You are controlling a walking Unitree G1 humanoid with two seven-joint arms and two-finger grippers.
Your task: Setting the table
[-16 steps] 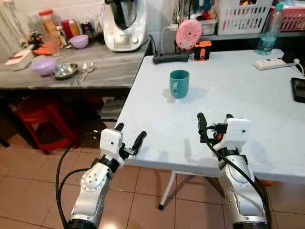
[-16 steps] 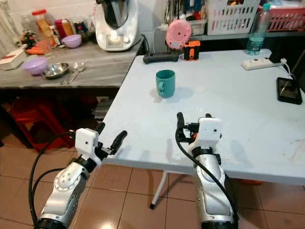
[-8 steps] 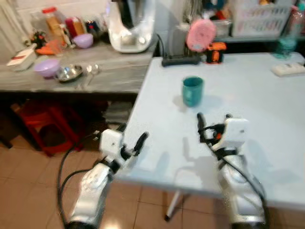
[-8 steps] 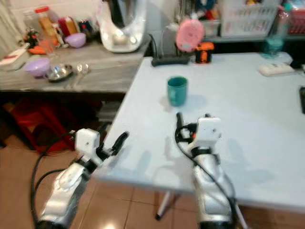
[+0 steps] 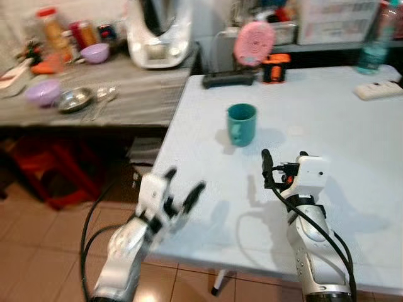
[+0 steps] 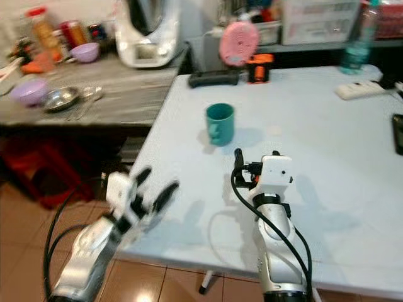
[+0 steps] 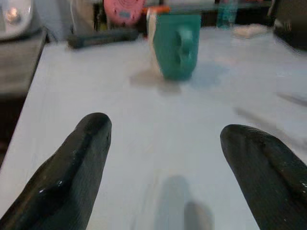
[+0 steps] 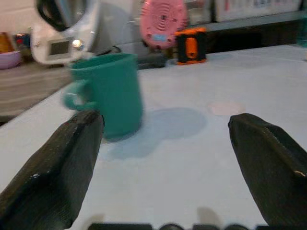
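Pale blue table (image 5: 352,126) fills the middle and right of the scene, with terracotta floor tiles (image 5: 38,251) below its near edge. Nearest on the left, the left gripper (image 5: 179,195) hangs at the table's near left edge, its two black fingers (image 7: 81,158) spread wide and holding nothing. Just right of it, over the near part of the tabletop, the right gripper (image 5: 283,165) points toward the far side, its fingers (image 8: 57,163) also spread apart and empty. Farther in, ahead of both grippers and well apart from them, a teal mug (image 5: 241,124) stands upright on the table, its handle turned toward the near side. At the far edge lie a black power strip (image 5: 228,78), a pink round gadget (image 5: 254,43) and a small orange and black device (image 5: 275,67). Far right, a white power strip (image 5: 378,90) rests near a green bottle (image 5: 371,39). To the far left, a grey counter (image 5: 145,100) carries a purple bowl (image 5: 41,94), a steel bowl (image 5: 74,100), spoons (image 5: 101,99) and a white kitchen machine (image 5: 157,31).
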